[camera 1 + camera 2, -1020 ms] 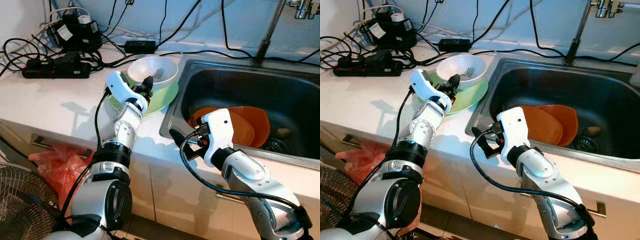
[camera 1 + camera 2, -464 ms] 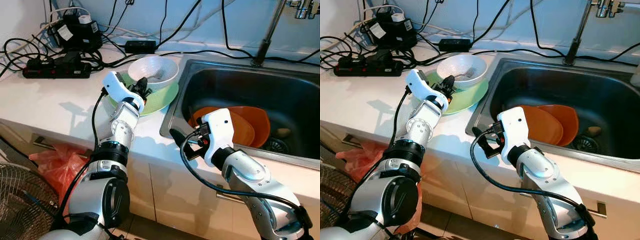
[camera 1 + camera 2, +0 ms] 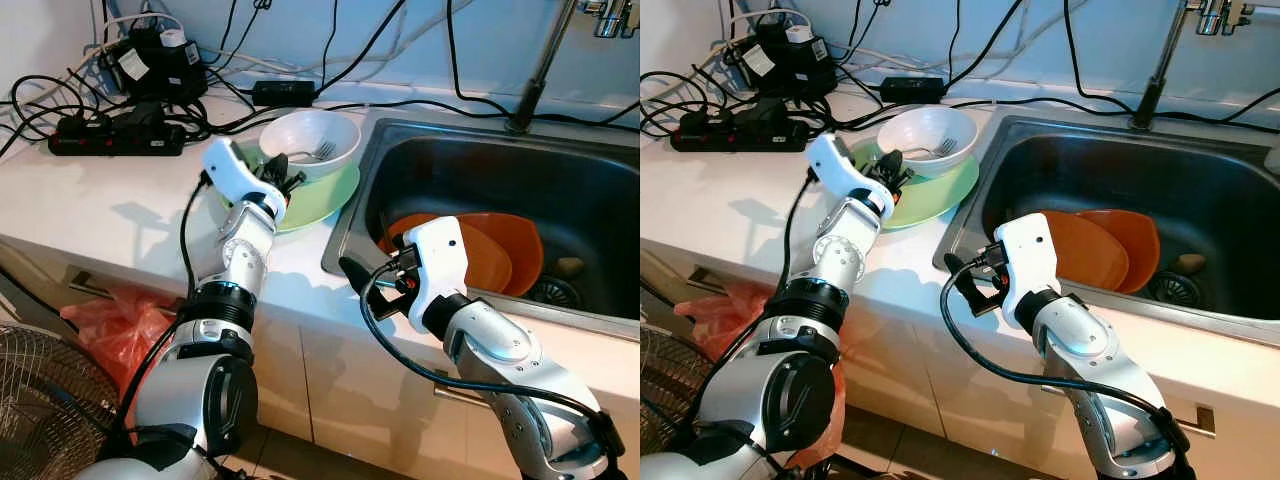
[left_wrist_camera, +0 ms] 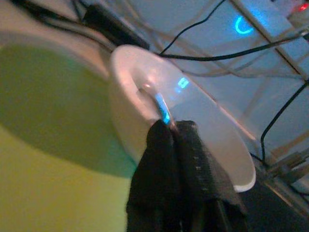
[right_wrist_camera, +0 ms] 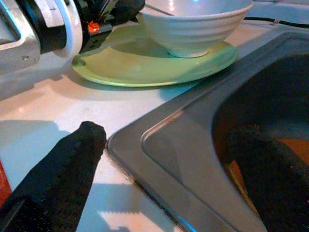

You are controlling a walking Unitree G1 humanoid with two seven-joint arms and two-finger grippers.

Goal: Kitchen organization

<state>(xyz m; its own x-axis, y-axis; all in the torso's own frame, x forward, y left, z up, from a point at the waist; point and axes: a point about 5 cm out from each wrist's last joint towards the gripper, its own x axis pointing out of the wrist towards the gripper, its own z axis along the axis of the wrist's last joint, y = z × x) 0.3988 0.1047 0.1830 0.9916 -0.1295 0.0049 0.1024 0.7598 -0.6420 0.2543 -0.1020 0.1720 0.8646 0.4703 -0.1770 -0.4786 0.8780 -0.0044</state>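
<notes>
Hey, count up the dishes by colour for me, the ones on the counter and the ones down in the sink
White bowl: 1, on the green plate
Green plate: 1, on the counter
Orange plates: 2, overlapping in the sink
Total: 4 dishes

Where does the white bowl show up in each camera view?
Left eye view: white bowl upper middle, on the green plate.
Right eye view: upper middle, left of the sink.
Left wrist view: centre, just beyond the left tool.
Right wrist view: top, on the plate.
Shared landmark: the green plate.
</notes>
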